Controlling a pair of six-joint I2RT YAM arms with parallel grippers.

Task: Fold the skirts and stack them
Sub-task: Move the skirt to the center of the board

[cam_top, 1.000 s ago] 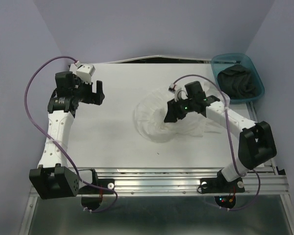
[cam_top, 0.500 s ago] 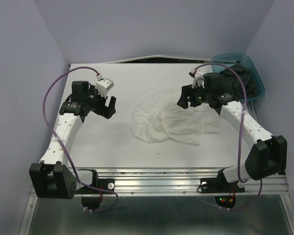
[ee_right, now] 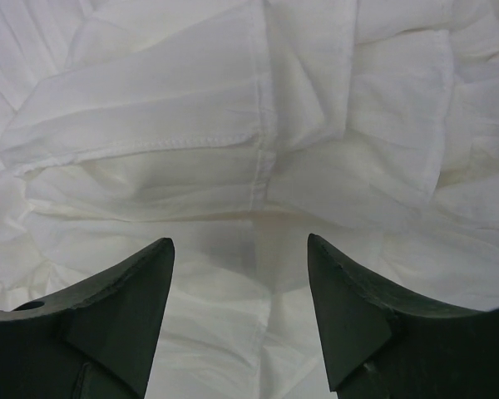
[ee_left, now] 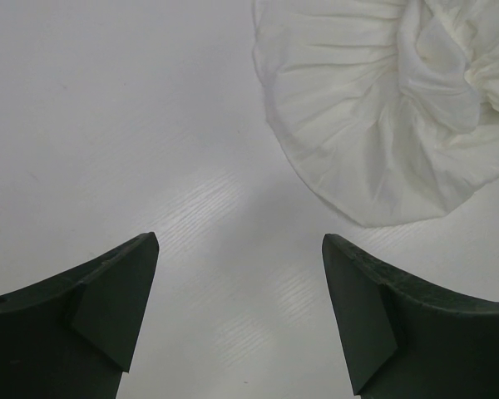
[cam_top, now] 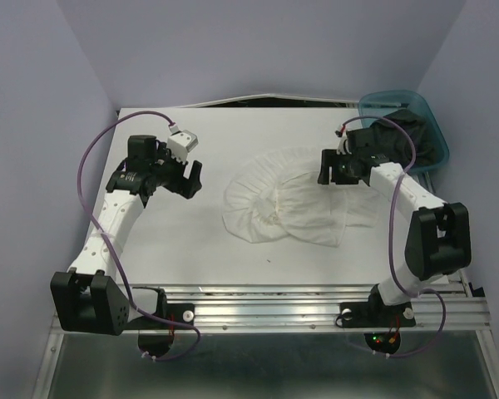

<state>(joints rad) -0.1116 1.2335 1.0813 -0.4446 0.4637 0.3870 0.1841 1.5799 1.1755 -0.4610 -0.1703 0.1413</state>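
We saw the white skirt (ee_right: 258, 125) as thin, matt woven cloth, finely pleated, with a stitched hem and soft creases. The dark skirt (cam_top: 409, 140) looked like dull, soft cloth, its weave too small to tell. The bin (cam_top: 372, 106) was teal plastic, smooth and translucent. The table (ee_left: 108, 125) was white and smooth, with a faint streaked grain and a mild sheen. The left gripper (ee_left: 239, 245) and right gripper (ee_right: 239, 245) had fingers of dark, matt, slightly grainy plastic. The left arm (cam_top: 108, 224) and right arm (cam_top: 399, 189) wore smooth white plastic shells. The rail (cam_top: 316, 309) was bare, dull metal.
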